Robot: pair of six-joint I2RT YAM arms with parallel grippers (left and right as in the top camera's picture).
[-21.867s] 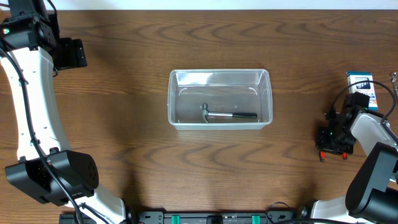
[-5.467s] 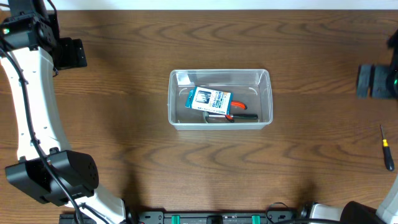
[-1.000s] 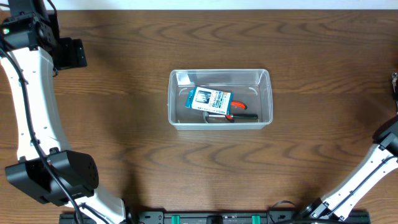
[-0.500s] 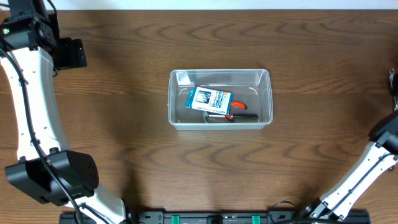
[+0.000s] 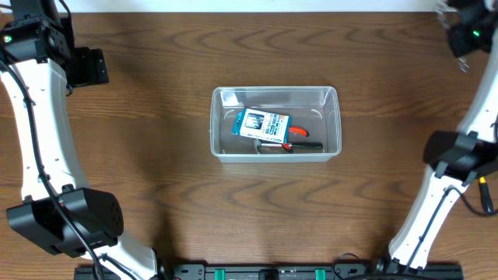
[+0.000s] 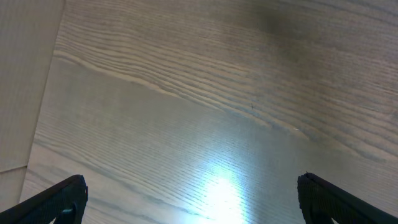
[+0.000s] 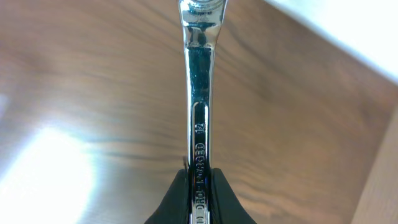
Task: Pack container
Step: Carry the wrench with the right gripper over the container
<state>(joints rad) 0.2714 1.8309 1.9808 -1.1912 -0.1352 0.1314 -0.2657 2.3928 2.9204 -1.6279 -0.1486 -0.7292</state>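
Right now my right jaws are clamped on a wrench (image 7: 199,93), gripping it near the middle of the handle so that the steel bar runs out on both sides of them, ring end furthest away. The container (image 5: 275,89) sits in the middle of the worktop (image 5: 140,179). Inside it lie a blue-and-white box (image 5: 264,124), red-handled pliers (image 5: 297,132) and a black-handled hammer (image 5: 310,145), mostly in view beside the box.

The step in hand, as I judge it, is to carry the wrench across and lay it in. To do that well I should travel high enough to pass the rim and turn my wrist so the bar lines up with the container's long side. I should lower it over the free strip along the far wall, not onto the box. My grip is narrow and near the middle, so the free ends could swing or slip. A slow move and a low release would be wise. A screwdriver (image 5: 486,196) at the right edge looks like the next thing to fetch.

My right arm (image 5: 455,152) is stretched up to the far right corner of the worktop, well apart from the container. My left arm (image 5: 39,117) is at the far left, its jaws spread wide over bare wood, holding nothing.
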